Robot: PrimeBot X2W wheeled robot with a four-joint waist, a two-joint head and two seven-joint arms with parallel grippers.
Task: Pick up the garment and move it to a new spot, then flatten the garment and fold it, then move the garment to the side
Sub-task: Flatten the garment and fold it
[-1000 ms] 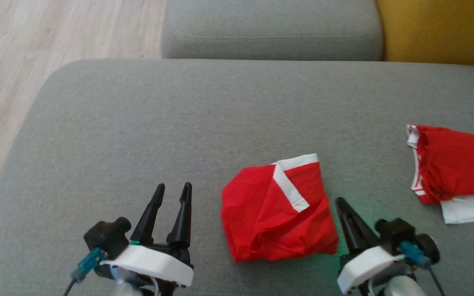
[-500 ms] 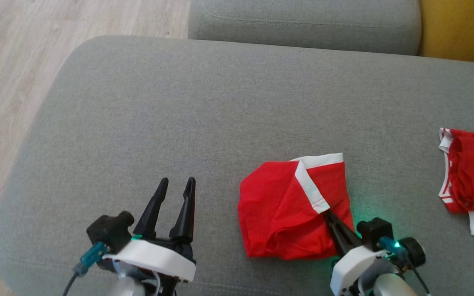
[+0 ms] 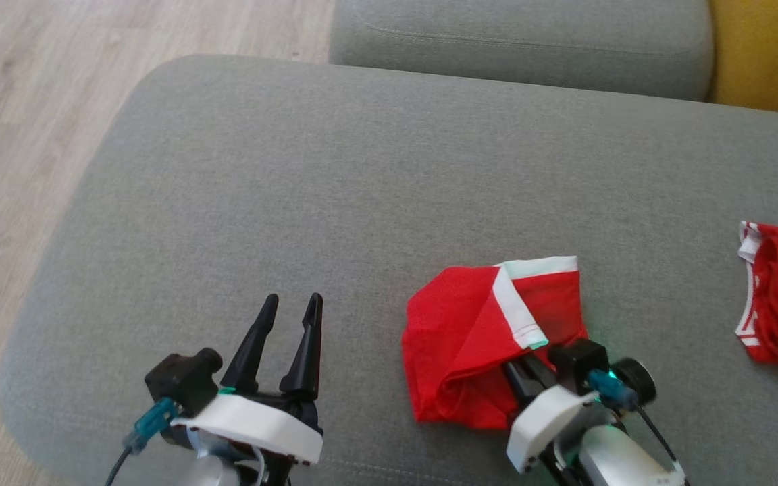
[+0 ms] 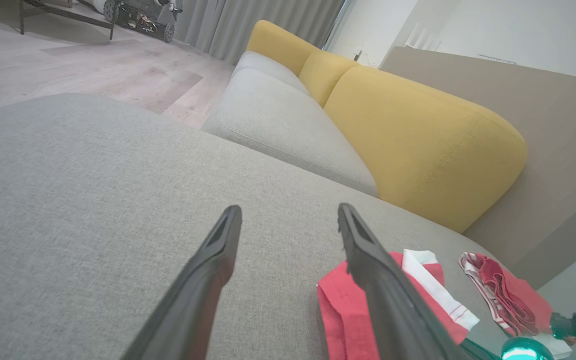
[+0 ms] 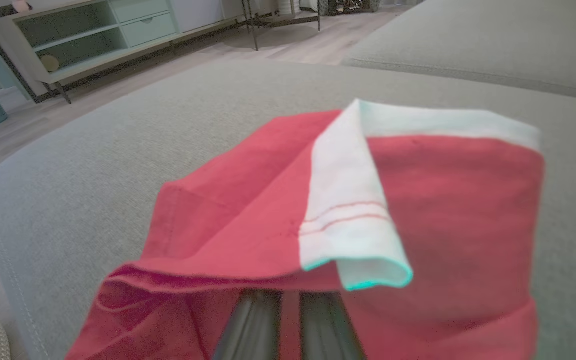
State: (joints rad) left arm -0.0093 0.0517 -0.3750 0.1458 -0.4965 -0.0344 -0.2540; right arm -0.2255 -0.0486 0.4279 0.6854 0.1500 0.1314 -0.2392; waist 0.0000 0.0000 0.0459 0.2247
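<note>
Seems to be in the last stage. On the grey cushion (image 3: 362, 169), toward its near edge, the garment (image 3: 470, 337) lying as a compact red packet, doubled over itself, with a white band (image 3: 514, 307) turned back across the top (no tidy square, and rumpled along the near side). So pick-up, flattening and folding judged done, or near enough. Only a last tidying and the move to the side left to do.

As for the right gripper (image 3: 527, 370): pressed together, slid in low beneath the upper layer of the packet from its near right corner. In the right wrist view, no telling between cloth pinched and cloth merely draped over the fingers (image 5: 255, 325). Reads as the start of turning the upper layer over to straighten it.

As for the left gripper (image 3: 292, 305): spread wide, empty, hovering over bare cushion to the left of the packet, touching nothing.

Well apart at the right edge, a second red-and-white garment (image 3: 777, 304), crumpled. Possibly marks the side spot to aim for, though impossible to be sure.

Worth watching: with purchase under one layer alone, likely to pull the packet open if dragged.
</note>
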